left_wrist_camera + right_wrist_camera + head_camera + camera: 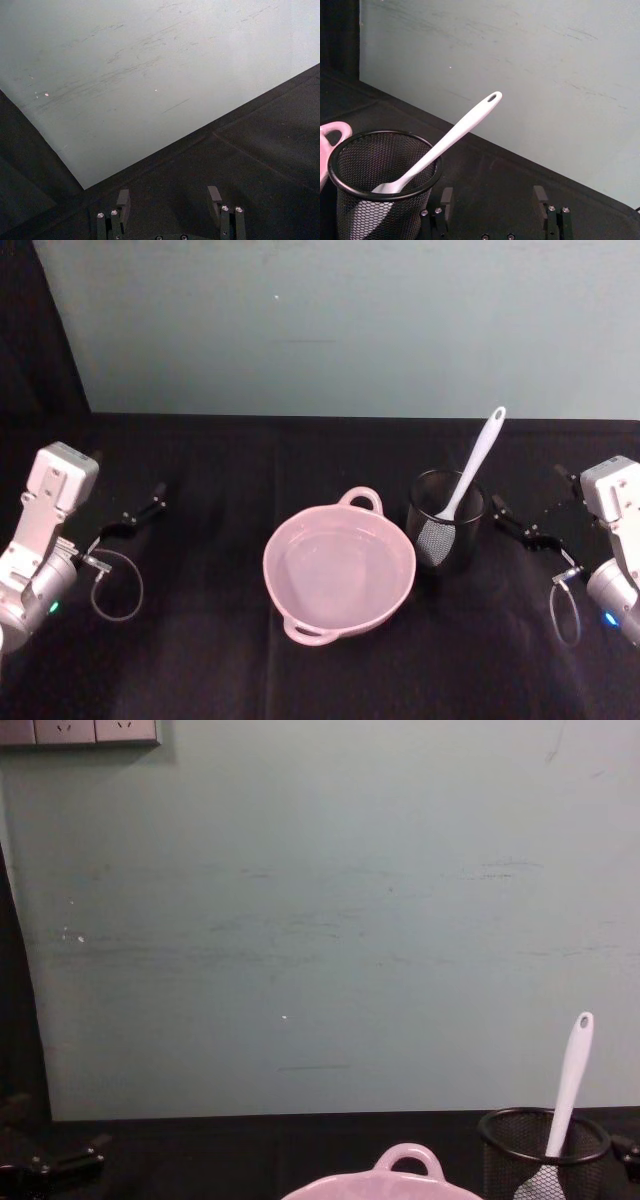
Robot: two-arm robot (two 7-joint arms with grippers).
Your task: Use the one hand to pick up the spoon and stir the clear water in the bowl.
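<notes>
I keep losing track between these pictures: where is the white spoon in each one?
Head view: spoon right of centre, standing in the mesh cup.
Chest view: lower right corner.
Right wrist view: left of centre, handle slanting up.
Left wrist view: wall and table instead.
Shared landmark: the mesh cup.

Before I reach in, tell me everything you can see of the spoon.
The spoon is white, plastic-looking, with a long slim handle, a hole at its end and a flat blade. It stands tilted in the black mesh cup, blade down inside, handle leaning on the rim and rising to the right. The cup stands right of the pink bowl. The open right gripper is nearby, not touching it.
</notes>
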